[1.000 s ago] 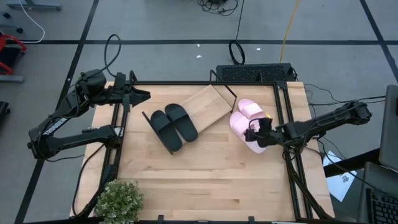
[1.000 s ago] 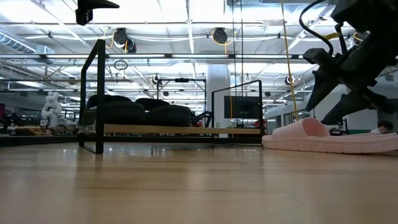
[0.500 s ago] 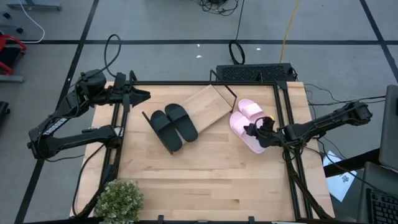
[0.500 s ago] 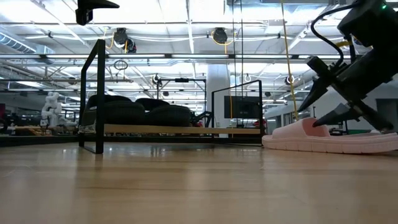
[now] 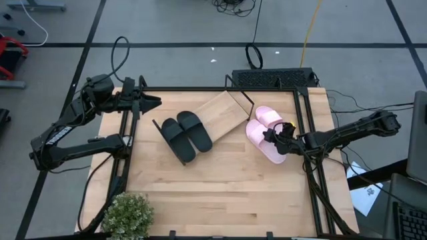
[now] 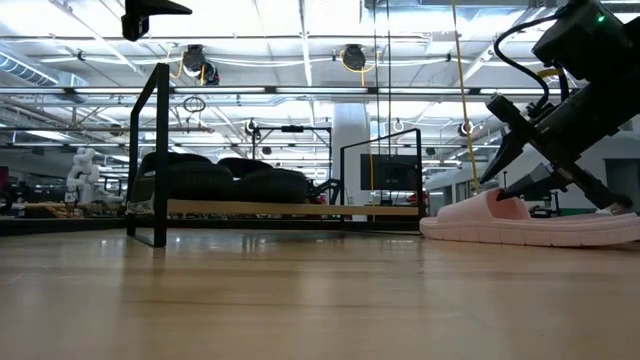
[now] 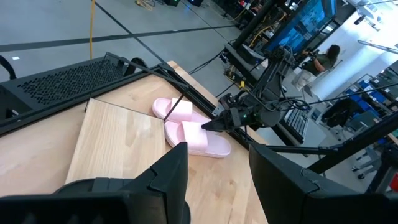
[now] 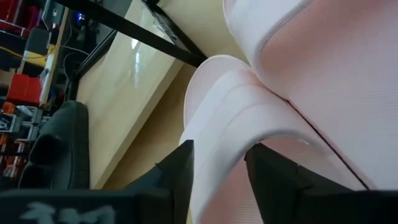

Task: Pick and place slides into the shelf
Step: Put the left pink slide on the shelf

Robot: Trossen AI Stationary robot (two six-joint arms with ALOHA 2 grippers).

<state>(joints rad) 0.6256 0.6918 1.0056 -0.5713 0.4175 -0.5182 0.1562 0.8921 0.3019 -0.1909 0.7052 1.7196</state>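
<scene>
The right gripper sat low over the nearer pink sandal at the right side of the table, its fingers spread either side of the wide strap, not visibly clamped on it, while the other pink sandal lay just beyond, touching it. The black pair lay side by side near the middle of the table, on the left part of the slanted wooden shelf. The left gripper hung with its fingers spread by the far left edge of the table, well apart from the sandals.
</scene>
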